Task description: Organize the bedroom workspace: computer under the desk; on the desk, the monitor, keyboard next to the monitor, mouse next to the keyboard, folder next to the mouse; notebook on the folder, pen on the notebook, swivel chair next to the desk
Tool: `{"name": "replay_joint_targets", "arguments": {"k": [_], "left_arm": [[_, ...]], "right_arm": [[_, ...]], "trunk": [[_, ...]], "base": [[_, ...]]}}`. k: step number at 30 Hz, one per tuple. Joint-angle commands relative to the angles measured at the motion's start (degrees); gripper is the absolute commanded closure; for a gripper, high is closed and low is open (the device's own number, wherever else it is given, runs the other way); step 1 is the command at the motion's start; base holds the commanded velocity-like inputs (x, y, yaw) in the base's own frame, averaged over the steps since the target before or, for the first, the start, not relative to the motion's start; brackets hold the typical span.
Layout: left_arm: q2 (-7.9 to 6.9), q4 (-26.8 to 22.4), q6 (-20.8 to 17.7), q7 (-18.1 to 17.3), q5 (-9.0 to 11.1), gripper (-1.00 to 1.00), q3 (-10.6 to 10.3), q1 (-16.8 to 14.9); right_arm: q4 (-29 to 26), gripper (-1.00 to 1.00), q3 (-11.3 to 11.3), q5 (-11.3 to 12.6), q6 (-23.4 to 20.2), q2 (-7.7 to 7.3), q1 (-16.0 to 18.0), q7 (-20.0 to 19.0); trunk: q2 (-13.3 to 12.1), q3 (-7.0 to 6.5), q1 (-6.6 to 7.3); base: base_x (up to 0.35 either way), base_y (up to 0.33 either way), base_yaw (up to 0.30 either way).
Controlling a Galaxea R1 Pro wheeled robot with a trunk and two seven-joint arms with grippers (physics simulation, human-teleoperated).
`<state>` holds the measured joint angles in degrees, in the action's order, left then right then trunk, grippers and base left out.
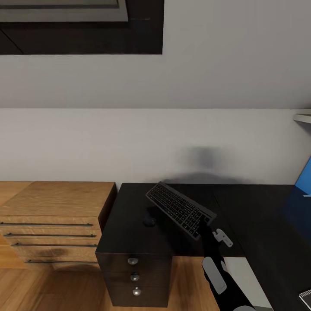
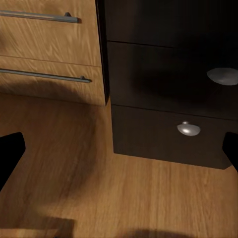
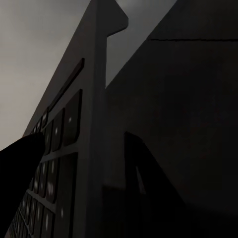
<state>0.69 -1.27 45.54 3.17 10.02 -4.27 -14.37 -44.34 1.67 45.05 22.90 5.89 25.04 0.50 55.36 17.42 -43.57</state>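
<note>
My right tool (image 1: 206,225) is clamping the keyboard (image 1: 180,209) by its end, holding it tilted above the worktop (image 1: 129,233) for placing.

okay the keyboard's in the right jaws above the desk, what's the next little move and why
Probably lower the keyboard flat onto the desk. The right gripper holds it by one end, tilted above the top, and the mouse lies just beside, so ease it down clear of that.
</note>
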Motion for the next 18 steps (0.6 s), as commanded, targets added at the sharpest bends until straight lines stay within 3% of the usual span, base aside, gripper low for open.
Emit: {"name": "replay_joint_targets", "arguments": {"k": [1, 13, 18], "left_arm": [[0.01, 0.04, 0.17, 0.34, 0.26, -1.00, -0.48, -0.04], [0.01, 0.04, 0.17, 0.36, 0.26, -1.00, -0.48, -0.04], [0.01, 0.04, 0.17, 0.42, 0.26, -1.00, -0.48, -0.04]], "right_arm": [[-0.01, 1.00, 0.05, 0.21, 0.11, 0.04, 0.04, 0.06], [0.10, 1.00, 0.15, 0.43, 0.22, 0.26, 0.09, 0.43], [-0.03, 1.00, 0.65, 4.15, 0.14, 0.30, 0.08, 4.63]], "trunk": [[0.05, 0.07, 0.00], [0.05, 0.07, 0.00], [0.05, 0.07, 0.00]], "base": [[0.000, 0.000, 0.000], [0.000, 0.000, 0.000], [0.000, 0.000, 0.000]]}}
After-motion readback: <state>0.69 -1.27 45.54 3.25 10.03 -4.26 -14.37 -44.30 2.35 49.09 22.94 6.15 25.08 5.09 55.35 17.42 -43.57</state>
